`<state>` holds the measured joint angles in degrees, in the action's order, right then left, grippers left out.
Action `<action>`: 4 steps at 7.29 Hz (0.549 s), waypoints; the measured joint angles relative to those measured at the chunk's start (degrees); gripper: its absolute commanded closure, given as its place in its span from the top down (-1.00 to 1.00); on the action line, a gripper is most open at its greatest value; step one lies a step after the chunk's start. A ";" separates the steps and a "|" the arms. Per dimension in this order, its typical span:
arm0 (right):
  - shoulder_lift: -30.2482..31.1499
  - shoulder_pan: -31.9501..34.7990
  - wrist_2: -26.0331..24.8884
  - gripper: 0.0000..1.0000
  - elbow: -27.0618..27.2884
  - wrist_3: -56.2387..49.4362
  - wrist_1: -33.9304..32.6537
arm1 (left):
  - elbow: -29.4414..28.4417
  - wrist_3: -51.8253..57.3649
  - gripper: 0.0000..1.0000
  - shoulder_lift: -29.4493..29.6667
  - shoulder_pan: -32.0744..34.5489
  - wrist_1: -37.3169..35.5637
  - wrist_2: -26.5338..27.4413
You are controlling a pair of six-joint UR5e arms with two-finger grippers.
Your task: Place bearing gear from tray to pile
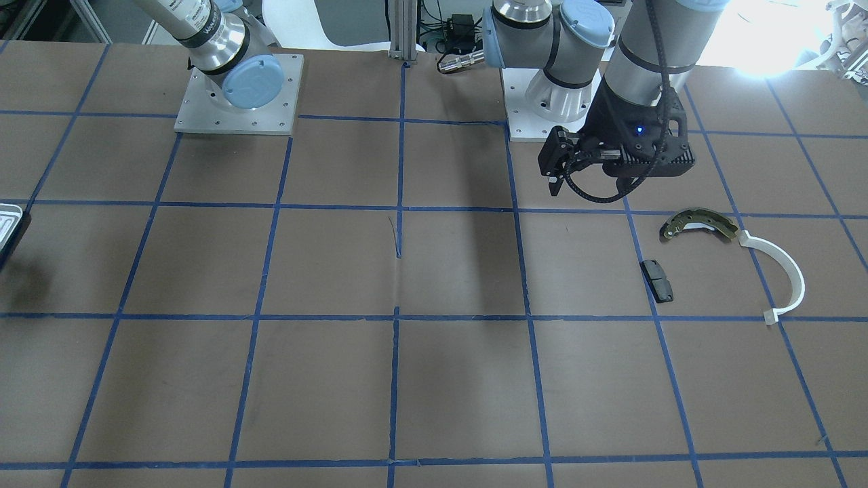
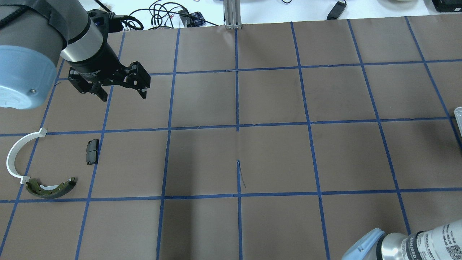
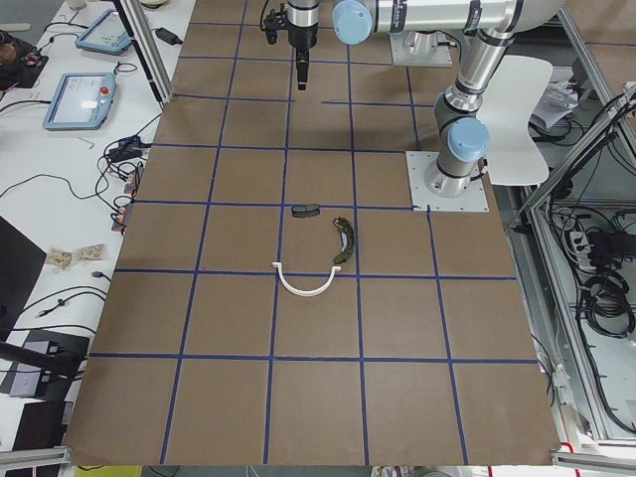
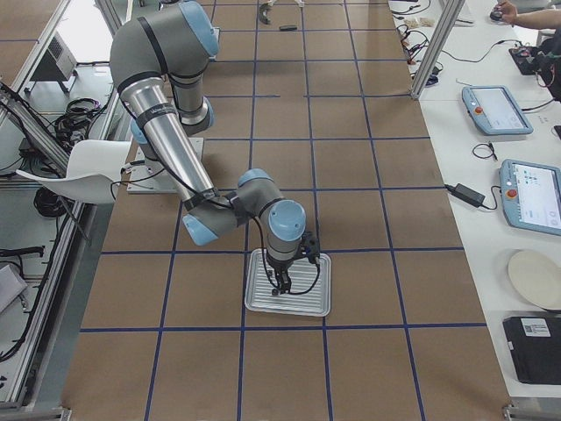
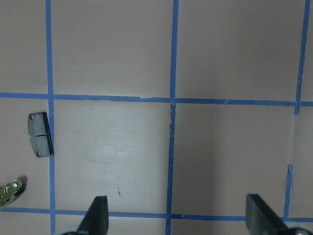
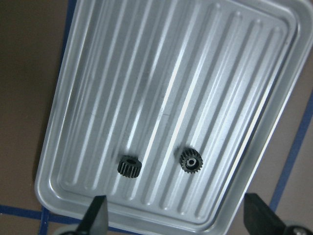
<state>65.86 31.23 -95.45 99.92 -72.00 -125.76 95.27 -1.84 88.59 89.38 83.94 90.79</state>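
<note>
- Front-facing view: the left end effector (image 1: 559,177) hangs open and empty above the brown paper-covered surface (image 1: 339,271), which is marked with a grid of blue tape. Near it lies the pile: a curved olive-grey metal brake shoe (image 1: 698,224), a white plastic half-ring (image 1: 790,271) with one end just beside the shoe, and a small black rectangular pad (image 1: 658,280) set apart from both. A corner of the shallow silver-grey metal tray (image 1: 7,224) shows at the view's left edge.
- Overhead view: the left end effector (image 2: 122,92) has its fingers spread wide, and it sits farther from the robot than the pad (image 2: 92,151). The half-ring (image 2: 14,155) and brake shoe (image 2: 50,189) lie at the table's left. A sliver of the tray (image 2: 458,115) shows far right, well apart from the pile.
- Left side view: the pad (image 3: 305,210), brake shoe (image 3: 344,241) and half-ring (image 3: 303,288) lie loosely grouped on the surface.
- Right side view: the right end effector (image 4: 280,285) points down over the tray (image 4: 302,303).
- Left wrist view: only the pad (image 5: 40,133) and the shoe's tip (image 5: 12,191) show, both off to one side of the parted fingers.
- Right wrist view: the right end effector (image 6: 178,218) is open and holds nothing. Two small black toothed gears (image 6: 129,166) rest side by side, not touching, on the ribbed tray floor (image 6: 171,73), between the fingertips in this view.
</note>
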 measured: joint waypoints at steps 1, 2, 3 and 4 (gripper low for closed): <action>-0.12 -0.71 0.08 0.91 4.38 -1.39 -5.96 | 0.00 0.00 1.00 0.00 0.00 0.00 0.00; 0.11 -0.96 0.38 0.85 7.61 -3.19 -9.82 | 0.00 0.00 1.00 0.00 0.00 0.00 0.00; 0.40 -1.04 0.90 0.75 9.10 -4.15 -11.43 | 0.00 0.00 1.00 0.00 0.00 0.00 0.00; 0.54 -1.06 1.42 0.44 9.61 -4.51 -11.95 | 0.00 0.00 1.00 0.00 0.00 0.00 0.00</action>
<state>66.41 30.17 -94.03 109.53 -76.51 -137.71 95.27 -1.85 88.59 89.39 83.93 90.79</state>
